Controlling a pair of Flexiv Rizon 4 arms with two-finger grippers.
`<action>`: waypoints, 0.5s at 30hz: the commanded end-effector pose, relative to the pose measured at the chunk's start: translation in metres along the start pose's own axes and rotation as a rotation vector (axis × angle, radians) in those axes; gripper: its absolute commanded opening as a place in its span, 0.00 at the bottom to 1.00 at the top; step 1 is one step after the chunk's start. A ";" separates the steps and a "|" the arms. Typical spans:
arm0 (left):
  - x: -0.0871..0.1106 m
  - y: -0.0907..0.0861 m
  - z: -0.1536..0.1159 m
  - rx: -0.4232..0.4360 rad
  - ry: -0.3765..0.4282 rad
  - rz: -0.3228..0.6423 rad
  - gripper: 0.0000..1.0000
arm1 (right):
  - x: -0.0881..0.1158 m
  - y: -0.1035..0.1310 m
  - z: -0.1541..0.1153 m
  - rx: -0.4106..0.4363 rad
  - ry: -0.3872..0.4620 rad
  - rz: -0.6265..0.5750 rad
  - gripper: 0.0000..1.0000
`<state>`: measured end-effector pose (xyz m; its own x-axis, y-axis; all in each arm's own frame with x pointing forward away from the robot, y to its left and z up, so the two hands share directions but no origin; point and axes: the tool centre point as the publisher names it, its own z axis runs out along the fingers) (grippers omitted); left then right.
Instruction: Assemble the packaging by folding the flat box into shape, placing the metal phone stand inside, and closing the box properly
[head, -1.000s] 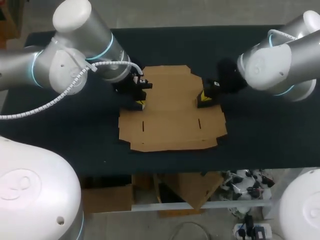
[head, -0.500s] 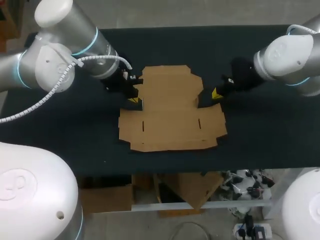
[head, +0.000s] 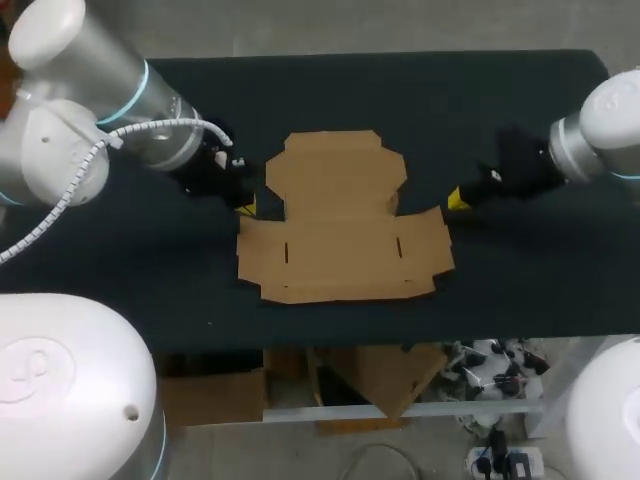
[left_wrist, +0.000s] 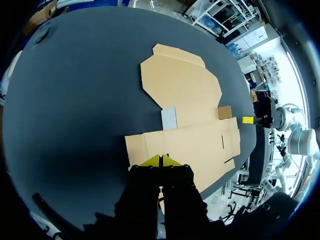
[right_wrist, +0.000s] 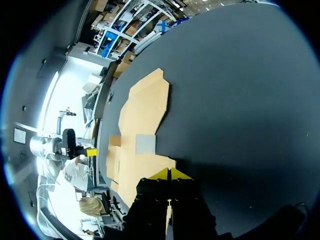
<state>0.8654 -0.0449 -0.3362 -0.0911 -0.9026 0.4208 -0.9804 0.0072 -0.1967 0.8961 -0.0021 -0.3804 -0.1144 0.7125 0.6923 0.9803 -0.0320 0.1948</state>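
The flat brown cardboard box (head: 340, 220) lies unfolded in the middle of the dark table. In the left wrist view the cardboard (left_wrist: 185, 95) lies ahead of the fingers. My left gripper (head: 246, 206) is shut and empty, just off the cardboard's left edge, with its yellow tips (left_wrist: 160, 161) pressed together over that edge. My right gripper (head: 458, 197) is shut and empty too, a little off the cardboard's right edge; its tips (right_wrist: 170, 173) meet beside the cardboard (right_wrist: 142, 110). No metal phone stand is in view.
The dark table top (head: 400, 90) is bare around the cardboard. The cardboard's near edge lies a short way from the table's front edge (head: 380, 338). Each wrist view shows the other arm's gripper beyond the cardboard, the right (left_wrist: 247, 120) and the left (right_wrist: 91, 151).
Both grippers have drawn outward from the cardboard's side notches, the left to the left and the right to the right. The cardboard has stayed flat in place.
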 end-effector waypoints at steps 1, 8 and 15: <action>-0.003 0.021 -0.019 0.024 0.007 -0.003 0.00 | 0.002 -0.021 -0.020 -0.020 0.020 -0.002 0.00; -0.004 0.052 -0.028 0.024 0.037 -0.009 0.00 | 0.005 -0.057 -0.031 -0.024 0.032 0.002 0.00; -0.014 0.084 -0.034 0.020 0.081 -0.030 0.00 | 0.008 -0.092 -0.037 -0.037 0.032 0.013 0.00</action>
<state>0.7951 -0.0296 -0.3286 -0.0713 -0.8783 0.4727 -0.9864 -0.0082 -0.1640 0.8177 -0.0167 -0.3702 -0.1051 0.6857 0.7202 0.9825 -0.0403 0.1818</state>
